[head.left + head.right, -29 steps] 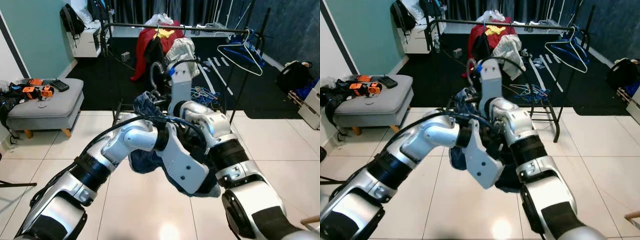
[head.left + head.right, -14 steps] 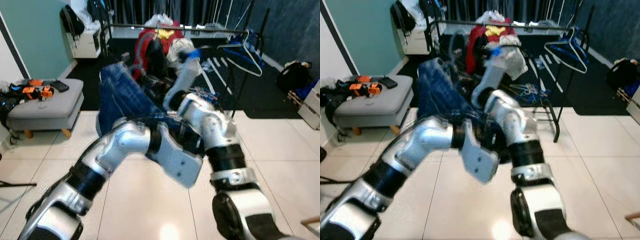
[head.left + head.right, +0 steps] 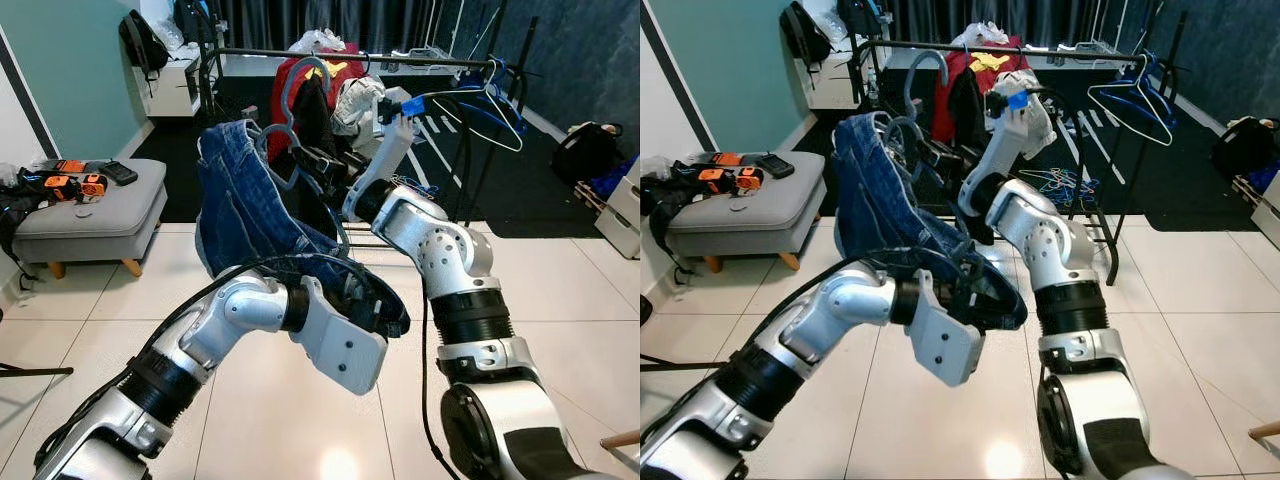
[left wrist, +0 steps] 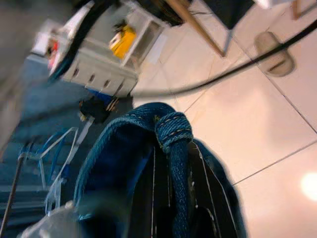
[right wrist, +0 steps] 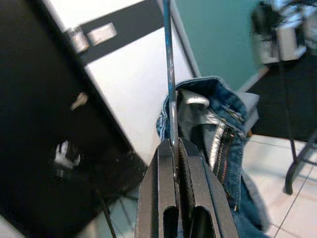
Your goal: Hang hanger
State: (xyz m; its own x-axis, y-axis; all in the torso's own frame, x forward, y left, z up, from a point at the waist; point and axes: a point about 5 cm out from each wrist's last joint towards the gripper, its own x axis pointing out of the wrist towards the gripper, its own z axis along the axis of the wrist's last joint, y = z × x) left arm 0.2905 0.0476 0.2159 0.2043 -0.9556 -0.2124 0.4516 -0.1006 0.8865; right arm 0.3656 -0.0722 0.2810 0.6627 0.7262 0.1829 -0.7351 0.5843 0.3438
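Right wrist view: your right end effector has both black fingers pressed together on the thin blue-grey wire of the clothes hanger, which runs straight out from the fingertips. Just past the tips you can see the waistband and open zipper of the dark blue denim jeans hanging off that hanger.

Left wrist view: your left end effector's fingers are buried in denim, with a rolled blue seam lying along them. You cannot tell from this whether they are apart or closed.

From the head views, your right arm reaches up and forward, and the hanger's grey hook sits raised in front of the black horizontal clothes rail, near it but not over it as far as you can see. The jeans drape down from the hanger to the left; their lower part is behind your left forearm, which reaches in low to the left of the right arm.

Outward from there:
- red garment and a white one hang on the rail behind the hanger
- blue wire hangers hang at the rail's right end
- more blue hangers lie on the dark carpet under the rack
- grey padded ottoman at left on the white tile floor, carrying orange-and-black gear
- teal wall behind it
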